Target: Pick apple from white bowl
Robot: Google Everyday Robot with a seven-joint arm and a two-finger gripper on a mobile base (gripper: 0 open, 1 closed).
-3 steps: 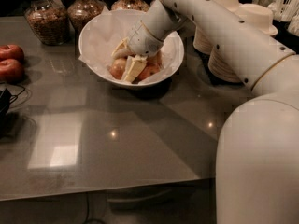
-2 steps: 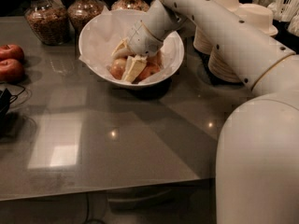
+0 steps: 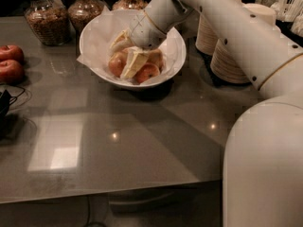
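Note:
The white bowl (image 3: pixel 97 30), lined with crinkled white paper, stands at the back middle of the grey table. Four apples lie in it. My gripper (image 3: pixel 126 53) reaches down into the bowl from the upper right. Its cream fingers (image 3: pixel 134 63) sit on either side of the tan, red-blushed apple (image 3: pixel 116 65) at the left of the pile and seem shut on it. Two redder apples (image 3: pixel 148 73) lie just right of the fingers, partly hidden by the wrist.
Two red apples (image 3: pixel 10 63) rest at the table's left edge. Glass jars (image 3: pixel 43 18) stand behind the bowl. Stacks of tan disposable bowls (image 3: pixel 232 56) stand to its right, under my arm. A dark cable (image 3: pixel 5 103) lies at the left.
My gripper and the apple between its fingers have edged slightly up and left inside the bowl. Nothing else has moved.

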